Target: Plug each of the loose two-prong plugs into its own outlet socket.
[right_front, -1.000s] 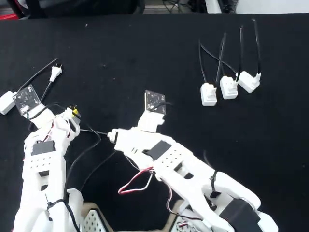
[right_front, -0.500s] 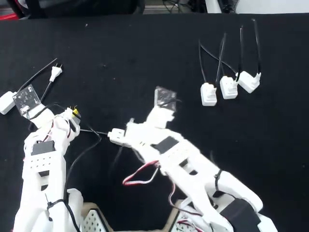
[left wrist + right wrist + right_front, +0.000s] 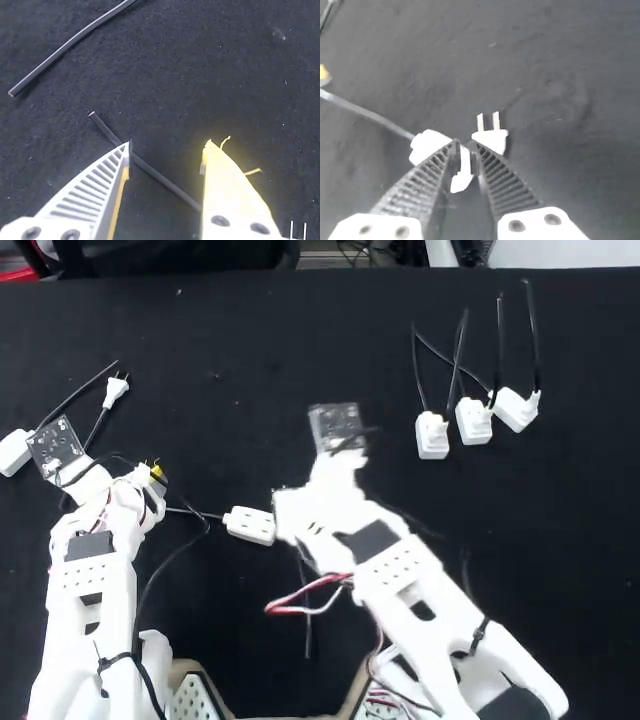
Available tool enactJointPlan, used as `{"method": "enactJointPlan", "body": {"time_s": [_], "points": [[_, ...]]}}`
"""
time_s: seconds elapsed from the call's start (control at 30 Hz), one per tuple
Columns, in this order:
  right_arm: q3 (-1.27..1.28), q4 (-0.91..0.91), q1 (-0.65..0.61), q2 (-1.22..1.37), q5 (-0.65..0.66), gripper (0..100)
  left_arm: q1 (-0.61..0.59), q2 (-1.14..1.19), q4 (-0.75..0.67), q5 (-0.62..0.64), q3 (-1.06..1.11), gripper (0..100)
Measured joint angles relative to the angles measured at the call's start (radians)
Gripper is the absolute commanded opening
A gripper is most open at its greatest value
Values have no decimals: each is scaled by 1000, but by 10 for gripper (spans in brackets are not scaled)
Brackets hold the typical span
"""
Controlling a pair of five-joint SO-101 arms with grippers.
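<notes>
The right gripper is clamped on a white plug at mid-frame (a socket lies just beside); the left gripper stands open over a black cable.

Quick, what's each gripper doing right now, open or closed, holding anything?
Left gripper: open, holding nothing.
Right gripper: closed on a white two-prong plug.

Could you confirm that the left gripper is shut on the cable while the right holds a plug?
Not quite: the left wrist view shows the left gripper open astride the cable; the right gripper does hold a plug.
</notes>
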Motion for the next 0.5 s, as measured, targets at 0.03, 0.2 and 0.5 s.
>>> {"method": "enactJointPlan", "body": {"time_s": [0.03, 0.2, 0.5], "points": [[0, 0, -9, 5, 3, 278, 0, 0, 0, 0, 0, 227], [-26, 21, -11, 169, 32, 225, 0, 0, 0, 0, 0, 227], [-353, 104, 9, 585, 157, 188, 0, 0, 0, 0, 0, 227]]}}
